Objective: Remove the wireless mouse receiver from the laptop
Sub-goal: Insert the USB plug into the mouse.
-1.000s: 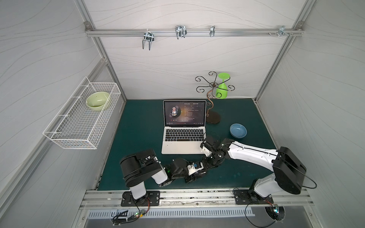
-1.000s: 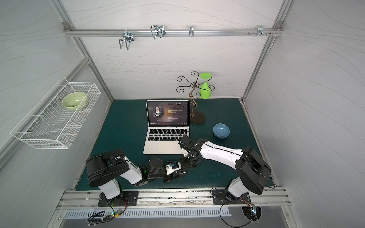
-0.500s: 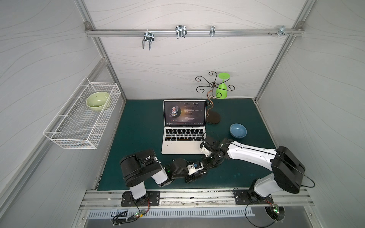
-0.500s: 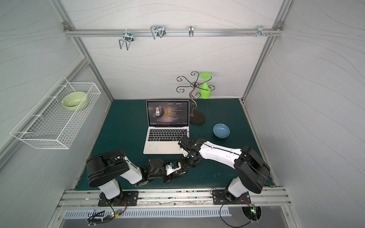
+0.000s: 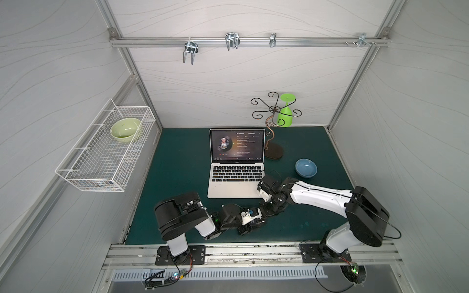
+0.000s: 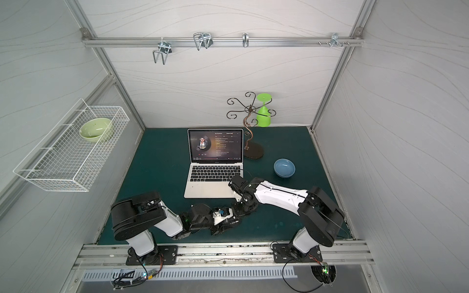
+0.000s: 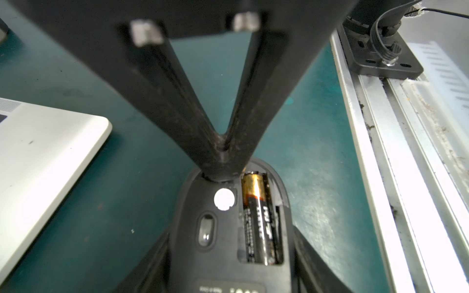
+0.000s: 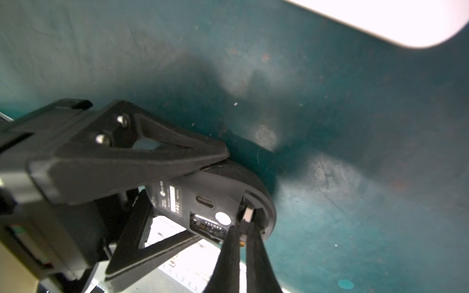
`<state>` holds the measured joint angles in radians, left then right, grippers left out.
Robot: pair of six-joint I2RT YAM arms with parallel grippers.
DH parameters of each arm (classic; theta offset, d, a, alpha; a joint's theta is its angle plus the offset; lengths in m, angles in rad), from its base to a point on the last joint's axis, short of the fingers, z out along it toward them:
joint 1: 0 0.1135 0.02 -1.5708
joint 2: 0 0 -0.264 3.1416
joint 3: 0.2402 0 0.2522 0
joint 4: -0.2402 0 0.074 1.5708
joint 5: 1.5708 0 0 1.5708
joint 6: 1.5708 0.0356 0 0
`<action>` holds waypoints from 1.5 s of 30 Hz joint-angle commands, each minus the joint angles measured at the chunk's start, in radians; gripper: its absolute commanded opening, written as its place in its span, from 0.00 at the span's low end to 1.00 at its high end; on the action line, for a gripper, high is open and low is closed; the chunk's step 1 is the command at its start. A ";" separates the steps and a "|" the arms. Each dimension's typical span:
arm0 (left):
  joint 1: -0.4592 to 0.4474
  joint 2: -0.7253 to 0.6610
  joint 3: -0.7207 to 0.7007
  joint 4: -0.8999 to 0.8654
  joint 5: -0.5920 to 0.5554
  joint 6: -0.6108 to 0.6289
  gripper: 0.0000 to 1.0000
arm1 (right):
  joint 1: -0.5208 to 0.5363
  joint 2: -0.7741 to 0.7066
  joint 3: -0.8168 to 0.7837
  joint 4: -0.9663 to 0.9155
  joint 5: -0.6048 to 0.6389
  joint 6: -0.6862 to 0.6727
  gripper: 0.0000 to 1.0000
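The silver laptop [image 5: 236, 187] lies open mid-table, also seen in the other top view [image 6: 210, 189]; its near corner shows beside the left wrist [image 7: 38, 152]. Just in front of it, my left gripper [image 7: 228, 253] is shut on a black mouse [image 7: 218, 228] turned underside up, its battery [image 7: 256, 220] exposed. My right gripper [image 8: 244, 227] is shut on the wireless mouse receiver [image 8: 247, 214], whose silver end sits in a slot at the mouse's rounded end. In a top view both grippers [image 5: 265, 213] meet near the laptop's front right corner.
A blue bowl [image 5: 306, 167] sits right of the laptop. A scrolled metal stand [image 5: 274, 149] with a green glass [image 5: 285, 111] is at the back. A wire basket [image 5: 106, 147] hangs on the left wall. The aluminium front rail [image 7: 380, 152] runs close by the mouse.
My right gripper's fingers have closed together at the mouse's end. Both arms stay almost where they were.
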<state>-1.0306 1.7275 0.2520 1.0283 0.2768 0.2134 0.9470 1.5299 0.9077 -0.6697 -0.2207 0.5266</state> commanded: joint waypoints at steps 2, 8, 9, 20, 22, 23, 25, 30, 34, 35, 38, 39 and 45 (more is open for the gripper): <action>-0.005 0.001 0.016 -0.022 0.003 0.011 0.00 | 0.012 -0.010 -0.036 0.037 0.005 0.008 0.15; -0.005 0.002 0.016 -0.021 0.001 0.009 0.00 | 0.029 -0.040 -0.047 0.061 -0.002 0.021 0.57; -0.005 0.002 0.016 -0.022 0.003 0.009 0.00 | 0.025 -0.048 -0.044 0.059 -0.003 0.020 0.58; -0.005 0.001 0.022 -0.037 0.010 0.012 0.00 | -0.103 -0.161 -0.117 0.116 -0.139 0.014 0.50; -0.005 0.001 0.023 -0.038 0.010 0.012 0.00 | -0.107 -0.155 -0.118 0.115 -0.143 0.005 0.44; -0.005 0.003 0.023 -0.036 0.010 0.012 0.00 | -0.106 -0.151 -0.115 0.117 -0.147 0.005 0.42; -0.005 0.003 0.024 -0.037 0.010 0.014 0.00 | -0.096 -0.139 -0.105 0.115 -0.145 0.000 0.38; -0.004 0.002 0.023 -0.037 0.014 0.014 0.00 | -0.047 -0.102 -0.058 0.064 -0.076 -0.016 0.36; -0.005 0.001 0.021 -0.034 0.013 0.013 0.00 | -0.028 -0.063 -0.041 0.038 -0.037 -0.012 0.31; -0.005 0.000 0.022 -0.033 0.013 0.013 0.00 | -0.024 -0.057 -0.038 0.035 -0.029 -0.012 0.30; -0.004 -0.002 0.020 -0.034 0.012 0.013 0.00 | -0.010 -0.040 -0.023 0.003 0.014 -0.015 0.29; -0.005 -0.001 0.021 -0.034 0.012 0.013 0.00 | -0.005 -0.037 -0.017 -0.009 0.030 -0.016 0.28; -0.004 -0.001 0.021 -0.036 0.012 0.014 0.00 | 0.021 -0.018 0.000 -0.036 0.076 -0.022 0.23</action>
<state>-1.0306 1.7275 0.2527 1.0256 0.2863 0.2169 0.9543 1.4975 0.8902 -0.6567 -0.1883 0.5175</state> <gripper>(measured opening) 0.609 0.238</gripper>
